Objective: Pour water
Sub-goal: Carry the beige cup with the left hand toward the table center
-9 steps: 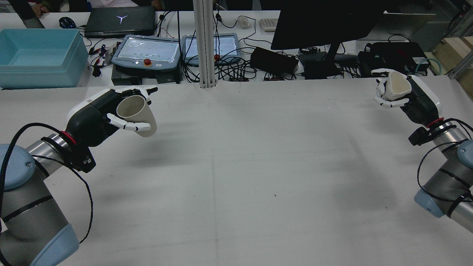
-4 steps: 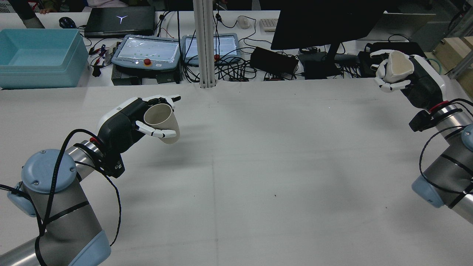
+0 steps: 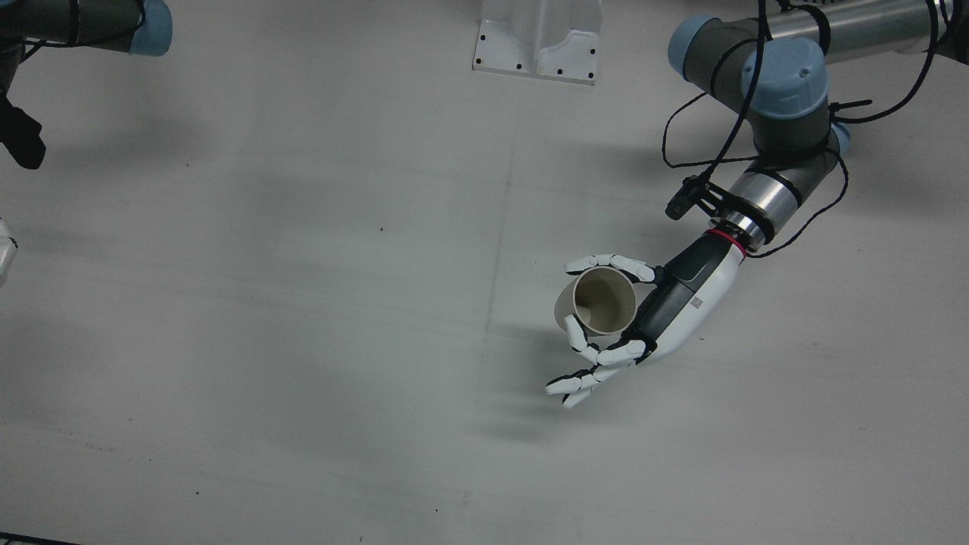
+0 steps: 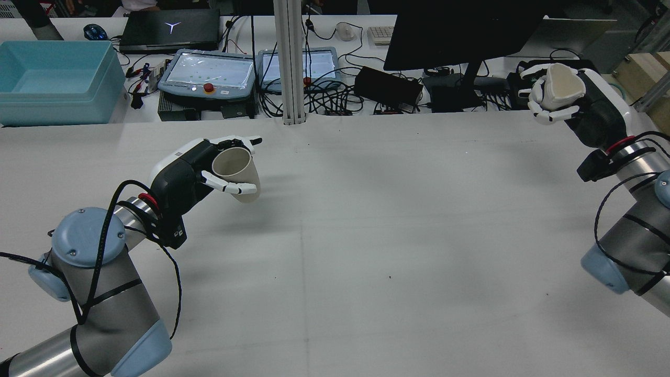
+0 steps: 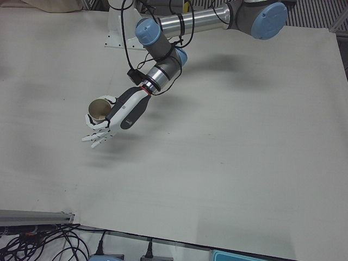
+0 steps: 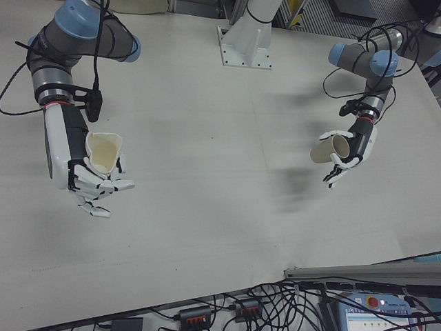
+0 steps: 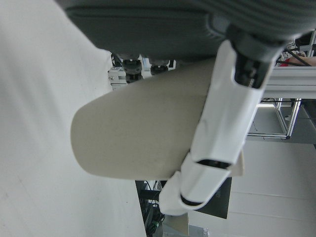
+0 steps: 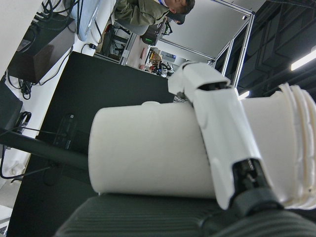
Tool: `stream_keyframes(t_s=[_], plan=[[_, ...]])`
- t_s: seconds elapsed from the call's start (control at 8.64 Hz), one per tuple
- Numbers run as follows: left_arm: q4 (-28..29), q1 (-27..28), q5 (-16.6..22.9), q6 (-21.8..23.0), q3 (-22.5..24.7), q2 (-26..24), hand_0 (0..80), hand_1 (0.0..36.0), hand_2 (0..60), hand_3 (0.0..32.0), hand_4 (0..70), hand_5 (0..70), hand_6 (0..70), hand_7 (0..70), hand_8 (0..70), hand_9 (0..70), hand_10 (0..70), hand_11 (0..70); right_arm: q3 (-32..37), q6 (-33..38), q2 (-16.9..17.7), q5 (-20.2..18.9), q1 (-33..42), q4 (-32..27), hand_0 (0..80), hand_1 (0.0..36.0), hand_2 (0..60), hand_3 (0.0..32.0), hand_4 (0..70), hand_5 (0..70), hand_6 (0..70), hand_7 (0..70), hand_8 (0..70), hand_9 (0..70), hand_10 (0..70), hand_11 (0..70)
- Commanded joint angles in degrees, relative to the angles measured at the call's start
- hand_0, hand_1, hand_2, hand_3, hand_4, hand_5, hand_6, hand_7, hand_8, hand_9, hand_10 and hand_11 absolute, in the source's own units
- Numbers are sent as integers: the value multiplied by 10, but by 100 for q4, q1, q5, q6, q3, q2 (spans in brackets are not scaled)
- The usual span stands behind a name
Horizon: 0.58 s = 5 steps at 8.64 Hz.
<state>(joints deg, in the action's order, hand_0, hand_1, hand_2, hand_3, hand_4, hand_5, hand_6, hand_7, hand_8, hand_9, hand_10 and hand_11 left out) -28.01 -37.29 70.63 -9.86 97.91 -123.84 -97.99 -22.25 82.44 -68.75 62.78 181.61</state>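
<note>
Both cups are lifted, pouring not begun. The left hand [image 4: 209,167] is clamped on a tan cup [image 4: 236,173], roughly upright above the table [image 4: 377,220]; far right, the right hand [image 4: 570,107] grips a squashed white cup [image 4: 561,89]. Next they must meet. Both cups look empty.

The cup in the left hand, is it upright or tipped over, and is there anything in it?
Upright, leaning slightly. The cup in the left hand shows its open mouth to the overhead front view, and its inside looks empty and dry.
</note>
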Motion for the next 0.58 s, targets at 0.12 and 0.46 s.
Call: stream_keyframes(t_s=[0.12,0.46], plan=[[121,230,-14,-25,-421,-175,800,360,600,0,429,700,184,140,113,56,75,151,-589,-7,-183,-7,111,821,800,360,438,0,413,277,700,700,635,700,188,306],[392,775,-181,-349,-877,-542,800,360,600,0,423,700,185,137,113,55,76,153,-905,-51,-360,-16,129,1305,800,360,484,0,428,280,700,700,617,700,182,299]])
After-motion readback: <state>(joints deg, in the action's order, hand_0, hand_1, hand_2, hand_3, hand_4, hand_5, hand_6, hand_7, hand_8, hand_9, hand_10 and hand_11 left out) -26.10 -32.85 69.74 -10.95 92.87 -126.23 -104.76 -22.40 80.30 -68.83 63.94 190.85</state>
